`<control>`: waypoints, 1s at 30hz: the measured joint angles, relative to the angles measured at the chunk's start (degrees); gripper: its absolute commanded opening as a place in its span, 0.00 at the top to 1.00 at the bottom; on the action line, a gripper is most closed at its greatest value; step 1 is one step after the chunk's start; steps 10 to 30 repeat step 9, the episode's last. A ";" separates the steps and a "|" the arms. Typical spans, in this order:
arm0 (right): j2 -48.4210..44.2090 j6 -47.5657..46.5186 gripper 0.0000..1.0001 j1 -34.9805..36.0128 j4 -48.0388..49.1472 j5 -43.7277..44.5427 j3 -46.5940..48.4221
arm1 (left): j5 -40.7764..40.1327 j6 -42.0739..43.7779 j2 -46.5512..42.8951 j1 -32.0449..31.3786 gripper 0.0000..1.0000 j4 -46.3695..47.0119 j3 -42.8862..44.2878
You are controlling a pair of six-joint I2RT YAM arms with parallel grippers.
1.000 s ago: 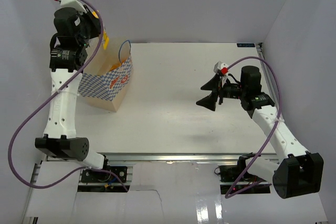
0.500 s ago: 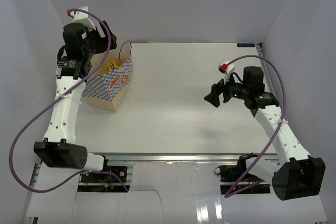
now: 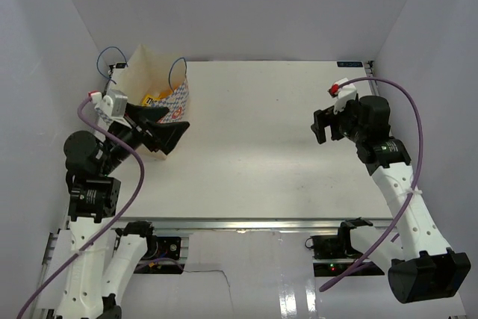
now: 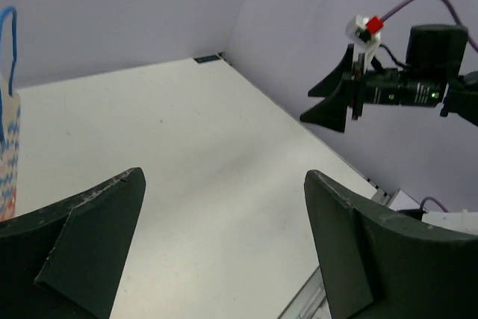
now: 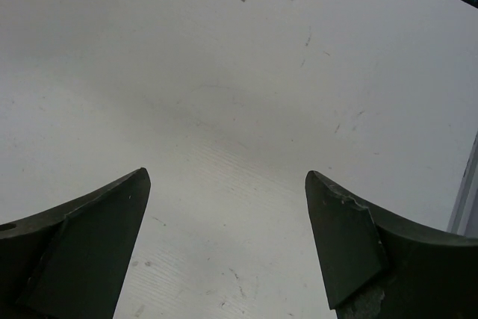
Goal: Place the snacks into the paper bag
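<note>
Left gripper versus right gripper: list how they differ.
The left gripper hangs close by the paper bag; the right gripper is far from it, over the table's right side. The left gripper points level across the table; the right gripper tilts down at it. Both are open and empty.

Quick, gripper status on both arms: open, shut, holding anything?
Left gripper: open, holding nothing.
Right gripper: open, holding nothing.

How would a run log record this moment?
left tool: open, empty | right tool: open, empty | paper bag: upright, yellow wrapper inside
</note>
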 measured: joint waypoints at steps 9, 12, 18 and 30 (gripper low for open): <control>-2.64 4.72 0.10 -0.02 0.46 9.03 -0.94 | -0.28 -0.35 -8.41 0.02 0.02 -5.70 -11.10; -2.64 4.72 0.10 -0.02 0.46 9.03 -0.94 | -0.28 -0.35 -8.41 0.02 0.02 -5.70 -11.10; -2.64 4.72 0.10 -0.02 0.46 9.03 -0.94 | -0.28 -0.35 -8.41 0.02 0.02 -5.70 -11.10; -2.64 4.72 0.10 -0.02 0.46 9.03 -0.94 | -0.28 -0.35 -8.41 0.02 0.02 -5.70 -11.10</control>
